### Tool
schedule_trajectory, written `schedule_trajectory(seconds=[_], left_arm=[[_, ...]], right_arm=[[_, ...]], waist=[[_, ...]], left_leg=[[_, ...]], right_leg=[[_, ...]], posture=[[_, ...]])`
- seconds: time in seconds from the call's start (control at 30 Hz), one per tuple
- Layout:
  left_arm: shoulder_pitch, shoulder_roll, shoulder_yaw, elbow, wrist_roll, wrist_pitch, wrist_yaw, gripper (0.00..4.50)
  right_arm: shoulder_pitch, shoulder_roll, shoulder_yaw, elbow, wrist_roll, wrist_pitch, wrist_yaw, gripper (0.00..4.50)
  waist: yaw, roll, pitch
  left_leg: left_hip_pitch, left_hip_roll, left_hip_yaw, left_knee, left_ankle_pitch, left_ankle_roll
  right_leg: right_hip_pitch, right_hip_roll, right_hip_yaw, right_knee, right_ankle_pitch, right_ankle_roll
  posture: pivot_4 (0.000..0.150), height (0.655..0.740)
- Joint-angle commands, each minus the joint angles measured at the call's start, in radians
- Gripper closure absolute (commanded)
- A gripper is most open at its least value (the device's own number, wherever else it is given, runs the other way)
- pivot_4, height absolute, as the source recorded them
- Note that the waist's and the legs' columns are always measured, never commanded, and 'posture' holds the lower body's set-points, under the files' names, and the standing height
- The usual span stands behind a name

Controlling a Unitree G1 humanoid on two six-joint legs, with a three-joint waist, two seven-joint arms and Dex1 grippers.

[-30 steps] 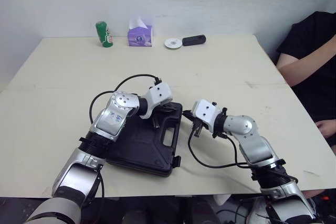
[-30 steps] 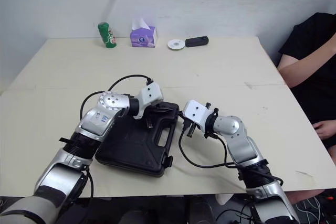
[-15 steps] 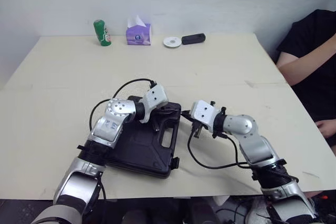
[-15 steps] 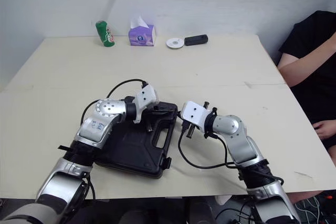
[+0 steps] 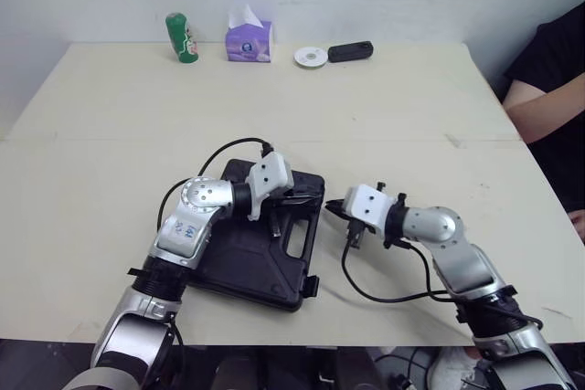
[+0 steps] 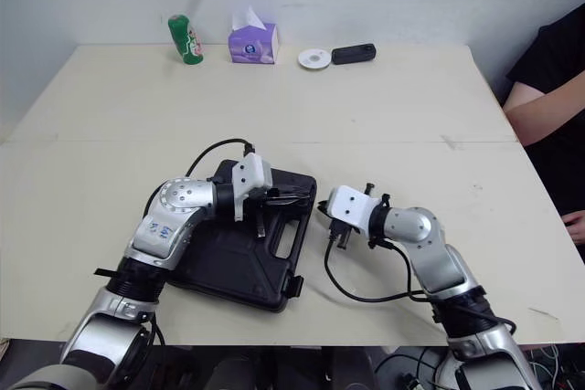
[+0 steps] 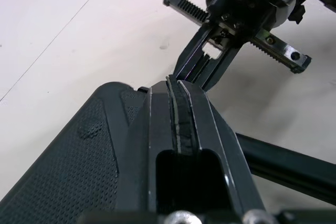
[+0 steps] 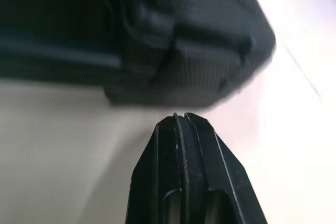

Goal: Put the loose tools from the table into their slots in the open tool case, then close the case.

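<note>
The black tool case (image 5: pixel 247 253) lies with its lid down near the table's front edge, handle side towards the right arm. My left gripper (image 5: pixel 306 199) rests over the case's top near the handle, fingers shut with nothing between them; in the left wrist view the fingers (image 7: pixel 177 108) lie above the case lid (image 7: pixel 79 150). My right gripper (image 5: pixel 335 210) is shut and empty, low over the table just beside the case's right edge (image 8: pixel 210 61). The two grippers' tips almost meet. I see no loose tools on the table.
At the table's far edge stand a green can (image 5: pixel 180 36), a purple tissue box (image 5: pixel 249 43), a white disc (image 5: pixel 311 57) and a small black object (image 5: pixel 352 50). A person in black (image 5: pixel 558 79) sits at the right side. Cables loop from both wrists.
The camera has shifted, so the whole scene sits differently in the picture. Both grippers keep nearly the same stance at the case's handle edge, and the case stays closed.
</note>
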State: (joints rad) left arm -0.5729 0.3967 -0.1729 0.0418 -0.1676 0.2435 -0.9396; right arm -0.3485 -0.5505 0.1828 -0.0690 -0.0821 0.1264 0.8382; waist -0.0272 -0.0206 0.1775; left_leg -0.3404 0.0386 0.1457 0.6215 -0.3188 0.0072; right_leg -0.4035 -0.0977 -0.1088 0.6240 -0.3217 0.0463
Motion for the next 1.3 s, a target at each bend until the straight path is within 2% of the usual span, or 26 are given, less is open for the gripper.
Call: schedule_trajectory(seconds=[0.03,0.13,0.2,0.33,0.73,1.03,1.13,1.3], left_arm=[[0.037,0.027,0.036,-0.056,-0.048,-0.015,-0.027,4.4],[0.048,0.039,0.045,-0.096,-0.08,-0.005,-0.043,4.4],[0.073,0.068,0.039,-0.195,-0.131,0.029,-0.087,4.4],[0.119,0.113,0.018,-0.335,-0.182,0.087,-0.128,4.4],[0.212,0.189,0.042,-0.539,-0.278,0.195,-0.112,4.4],[0.261,0.295,0.012,-0.6,-0.242,0.208,-0.112,4.4],[0.296,0.351,-0.022,-0.58,-0.178,0.178,-0.124,4.4],[0.351,0.376,-0.049,-0.58,-0.146,0.219,-0.09,4.4]], right_arm=[[0.031,-0.027,-0.066,-0.068,0.046,-0.017,-0.01,4.5],[0.052,-0.038,-0.088,-0.081,0.066,-0.023,-0.013,4.5],[0.093,-0.061,-0.125,-0.098,0.091,-0.039,-0.003,4.5],[0.17,-0.107,-0.173,-0.123,0.133,-0.075,0.024,4.5],[0.293,-0.137,-0.202,-0.181,0.218,-0.123,0.059,4.5],[0.42,-0.197,-0.191,-0.331,0.37,-0.073,0.185,4.5],[0.446,-0.225,-0.15,-0.37,0.35,-0.05,0.208,4.5],[0.464,-0.227,-0.081,-0.426,0.343,-0.021,0.212,4.5]], waist=[[0.0,-0.001,0.002],[0.001,-0.001,0.007],[0.001,-0.002,0.01],[0.006,-0.003,0.012],[0.022,-0.003,0.013],[0.03,-0.003,0.013],[0.026,-0.003,0.013],[0.03,-0.003,0.013]], left_leg=[[-0.001,0.0,0.0,0.0,0.0,0.0],[-0.012,0.001,0.0,0.007,0.001,0.001],[-0.014,0.003,-0.001,0.011,0.001,0.001],[-0.016,0.002,-0.001,0.012,0.0,0.003],[-0.015,0.002,-0.001,0.013,0.0,0.004],[-0.015,0.002,-0.001,0.014,-0.001,0.005],[-0.015,0.002,-0.001,0.014,-0.001,0.005],[-0.015,0.002,-0.002,0.015,-0.002,0.005]], right_leg=[[-0.001,0.0,0.0,0.0,0.0,0.0],[-0.01,0.001,-0.002,0.002,0.0,0.0],[-0.01,0.002,-0.002,0.003,0.0,0.0],[-0.01,0.002,-0.002,0.0,0.001,0.002],[-0.009,0.002,-0.001,0.001,0.003,0.003],[-0.008,0.002,-0.001,0.001,0.003,0.003],[-0.008,0.002,-0.001,0.001,0.003,0.003],[-0.008,0.002,-0.001,0.001,0.003,0.003]], posture=[[0.15,0.74],[0.15,0.74],[0.15,0.74],[0.15,0.74],[0.15,0.74],[0.15,0.74],[0.15,0.74],[0.15,0.74]])
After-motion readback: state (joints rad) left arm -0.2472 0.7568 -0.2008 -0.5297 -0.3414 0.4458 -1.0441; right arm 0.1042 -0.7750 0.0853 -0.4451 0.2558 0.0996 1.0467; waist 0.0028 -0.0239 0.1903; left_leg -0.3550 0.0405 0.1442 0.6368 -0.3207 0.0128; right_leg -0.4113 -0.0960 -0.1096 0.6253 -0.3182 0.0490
